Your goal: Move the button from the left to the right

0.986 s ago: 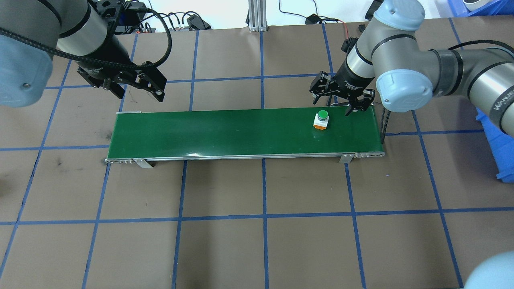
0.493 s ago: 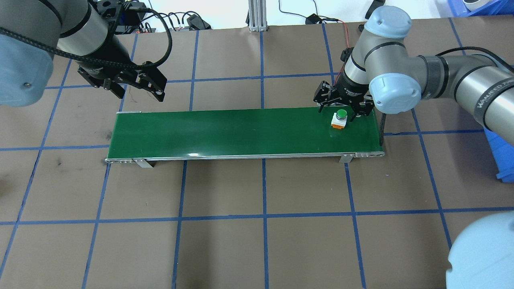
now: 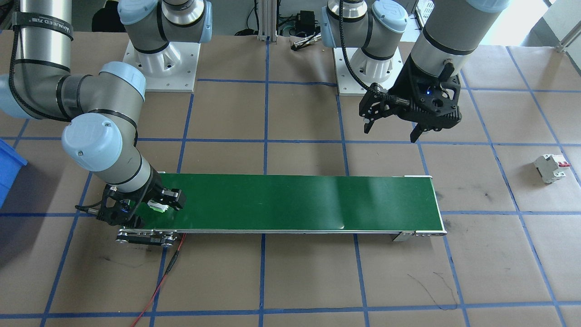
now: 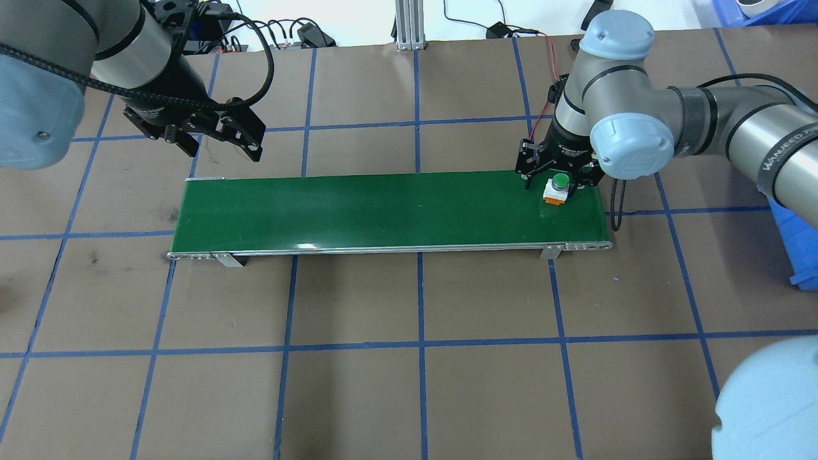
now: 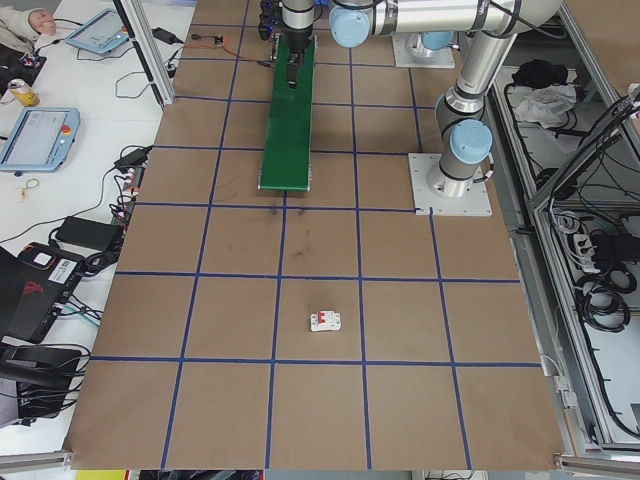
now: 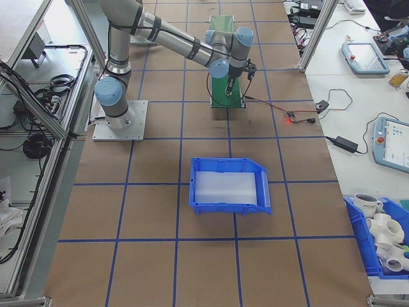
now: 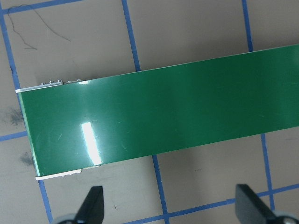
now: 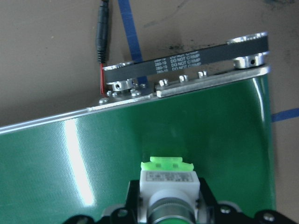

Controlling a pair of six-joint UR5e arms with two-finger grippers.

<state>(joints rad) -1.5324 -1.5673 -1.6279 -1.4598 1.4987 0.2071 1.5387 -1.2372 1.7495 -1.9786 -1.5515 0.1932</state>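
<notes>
The button (image 4: 556, 189), a green cap on a white base, stands at the right end of the green conveyor belt (image 4: 383, 211). My right gripper (image 4: 557, 185) is lowered over it, shut on its base. In the right wrist view the button (image 8: 170, 183) fills the bottom centre, with a black finger (image 8: 132, 198) pressed to each side of its base. From the front, the button (image 3: 159, 207) shows between the right gripper's (image 3: 154, 210) fingers. My left gripper (image 4: 223, 152) hangs open and empty above the belt's left half; in its wrist view its fingertips (image 7: 96, 201) show below the belt (image 7: 163, 121).
A white circuit breaker (image 3: 550, 168) with a red lever lies on the table far to my left. A blue bin (image 6: 228, 185) sits past the belt's right end. A red cable (image 3: 168, 268) runs from the belt's drive end. Blue tape lines grid the brown table.
The button travelled rightward along the belt. My right gripper moved over it, came down and closed on its base. The left arm stayed still.
</notes>
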